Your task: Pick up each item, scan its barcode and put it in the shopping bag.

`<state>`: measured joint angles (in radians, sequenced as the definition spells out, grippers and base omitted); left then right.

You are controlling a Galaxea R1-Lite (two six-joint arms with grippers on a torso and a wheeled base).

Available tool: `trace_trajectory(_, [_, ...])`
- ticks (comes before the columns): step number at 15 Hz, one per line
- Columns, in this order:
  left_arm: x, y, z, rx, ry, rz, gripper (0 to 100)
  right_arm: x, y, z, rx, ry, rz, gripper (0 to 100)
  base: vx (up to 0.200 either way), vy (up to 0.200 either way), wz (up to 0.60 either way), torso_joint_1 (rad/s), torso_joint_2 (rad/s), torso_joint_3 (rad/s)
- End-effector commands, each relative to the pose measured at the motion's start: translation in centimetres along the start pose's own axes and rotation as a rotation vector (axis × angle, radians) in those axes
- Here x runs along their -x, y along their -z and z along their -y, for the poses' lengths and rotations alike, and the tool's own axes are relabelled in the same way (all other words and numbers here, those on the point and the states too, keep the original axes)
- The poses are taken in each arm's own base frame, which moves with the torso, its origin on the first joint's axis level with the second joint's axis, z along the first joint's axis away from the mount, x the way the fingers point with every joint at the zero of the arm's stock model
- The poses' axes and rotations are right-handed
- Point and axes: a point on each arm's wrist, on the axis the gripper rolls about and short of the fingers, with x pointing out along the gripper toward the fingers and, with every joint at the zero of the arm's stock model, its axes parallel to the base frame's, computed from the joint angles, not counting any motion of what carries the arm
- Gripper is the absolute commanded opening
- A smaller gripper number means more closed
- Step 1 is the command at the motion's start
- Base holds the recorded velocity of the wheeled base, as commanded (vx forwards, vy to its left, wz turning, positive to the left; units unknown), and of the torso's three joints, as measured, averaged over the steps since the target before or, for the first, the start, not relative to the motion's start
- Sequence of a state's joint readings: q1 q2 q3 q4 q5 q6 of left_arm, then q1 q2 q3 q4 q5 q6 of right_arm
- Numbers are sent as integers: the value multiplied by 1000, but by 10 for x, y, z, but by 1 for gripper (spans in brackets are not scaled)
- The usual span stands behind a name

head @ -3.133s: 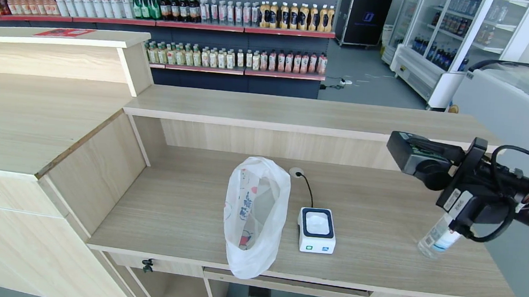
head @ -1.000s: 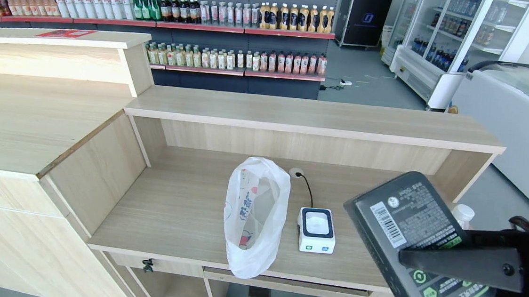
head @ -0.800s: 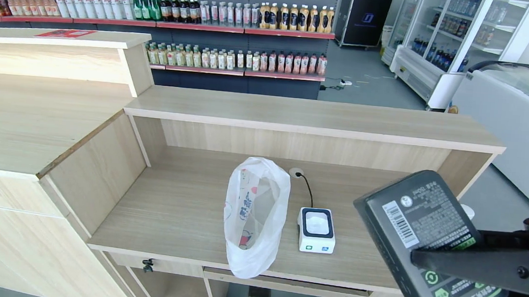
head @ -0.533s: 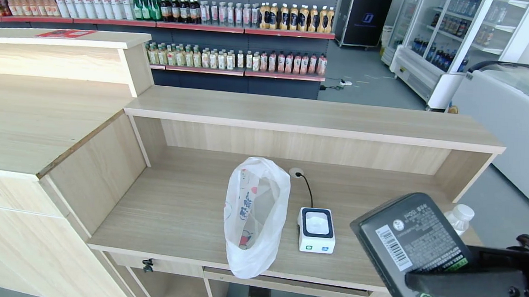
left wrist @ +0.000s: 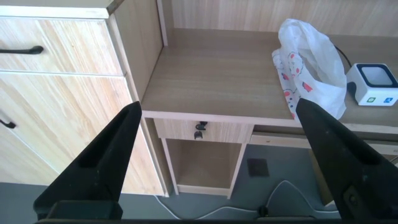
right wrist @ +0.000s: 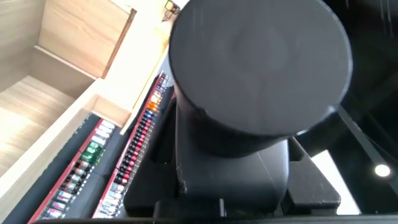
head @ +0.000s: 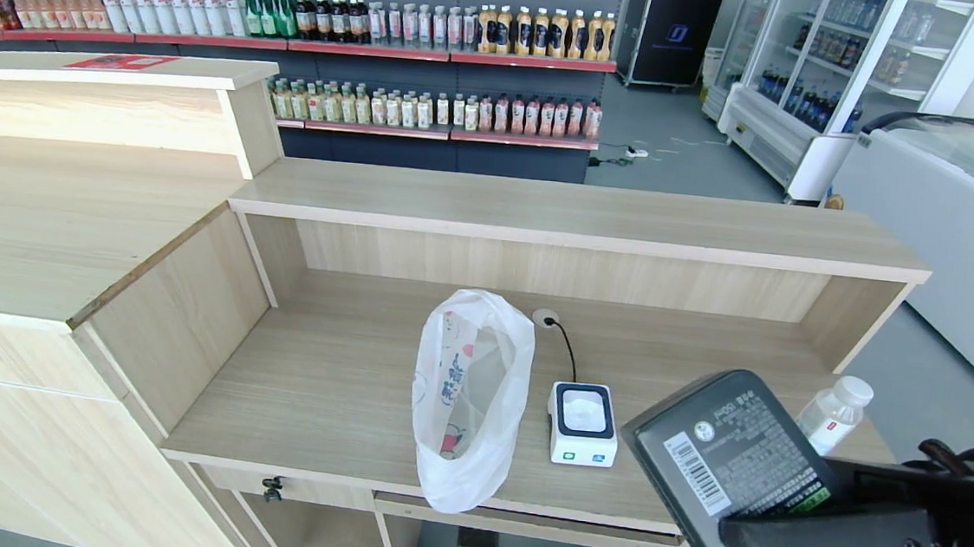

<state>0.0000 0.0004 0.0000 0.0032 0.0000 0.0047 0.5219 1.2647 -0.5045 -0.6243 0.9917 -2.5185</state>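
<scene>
My right gripper (head: 792,541) is shut on a black bottle-shaped pack (head: 732,467), held high at the counter's front right, near the head camera. Its label side with a white barcode (head: 695,474) faces up. The right wrist view looks along the pack's round black cap (right wrist: 255,68). The white barcode scanner (head: 583,422) stands on the counter, left of and below the pack. Just left of the scanner stands the white shopping bag (head: 469,394), mouth up. My left gripper (left wrist: 217,155) hangs open in front of the counter's left part, higher than its top, with the bag (left wrist: 311,62) and scanner (left wrist: 376,84) beyond.
A clear water bottle (head: 832,414) with a white cap stands at the counter's (head: 330,392) right end. A raised ledge (head: 578,215) runs along the back. The scanner's cable (head: 566,349) runs to a hole behind it. Drawers (left wrist: 56,50) are at the left.
The right arm has carried the black pack from above the water bottle up close to the camera, barcode side up. Over the last second it sank and shifted slightly left.
</scene>
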Motion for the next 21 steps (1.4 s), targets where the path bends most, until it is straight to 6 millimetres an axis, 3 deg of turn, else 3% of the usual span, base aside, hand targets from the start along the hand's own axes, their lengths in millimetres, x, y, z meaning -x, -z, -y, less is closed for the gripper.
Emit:
trace_trajectory(1, [0, 0, 0, 0, 0, 1, 100, -2, -1, -4, -11, -5, 10, 0, 0, 0, 0, 0, 0, 0])
trace_trajectory(4, [0, 0, 0, 0, 0, 1, 100, -3, 1, -5, -18, -7, 8, 0, 0, 0, 0, 0, 0, 0])
trace_trajectory(6, [0, 0, 0, 0, 0, 1, 100, 10, 24, -16, -305, -116, -142, 0, 0, 0, 0, 0, 0, 0])
trace_trajectory(7, [0, 0, 0, 0, 0, 1, 100, 33, 31, -28, -516, -248, -345, 0, 0, 0, 0, 0, 0, 0])
trace_trajectory(8, [0, 0, 0, 0, 0, 1, 100, 46, 35, -29, -611, -290, -467, 0, 0, 0, 0, 0, 0, 0])
trace_trajectory(9, [0, 0, 0, 0, 0, 1, 100, 85, 35, -29, -831, -357, -801, 0, 0, 0, 0, 0, 0, 0])
trace_trajectory(11, [0, 0, 0, 0, 0, 1, 100, 124, 31, -25, -979, -367, -1100, 0, 0, 0, 0, 0, 0, 0])
trace_trajectory(14, [0, 0, 0, 0, 0, 1, 100, 136, 22, -13, -1122, -316, -1219, 0, 0, 0, 0, 0, 0, 0])
trace_trajectory(17, [0, 0, 0, 0, 0, 1, 100, 138, 25, -20, -1355, -182, -1289, 0, 0, 0, 0, 0, 0, 0])
trace_trajectory(19, [0, 0, 0, 0, 0, 1, 100, 127, 26, -23, -1531, -63, -1288, 0, 0, 0, 600, 5, 2, 2])
trace_trajectory(21, [0, 0, 0, 0, 0, 1, 100, 118, 40, -34, -1626, 45, -1417, 0, 0, 0, 600, 5, 5, 0])
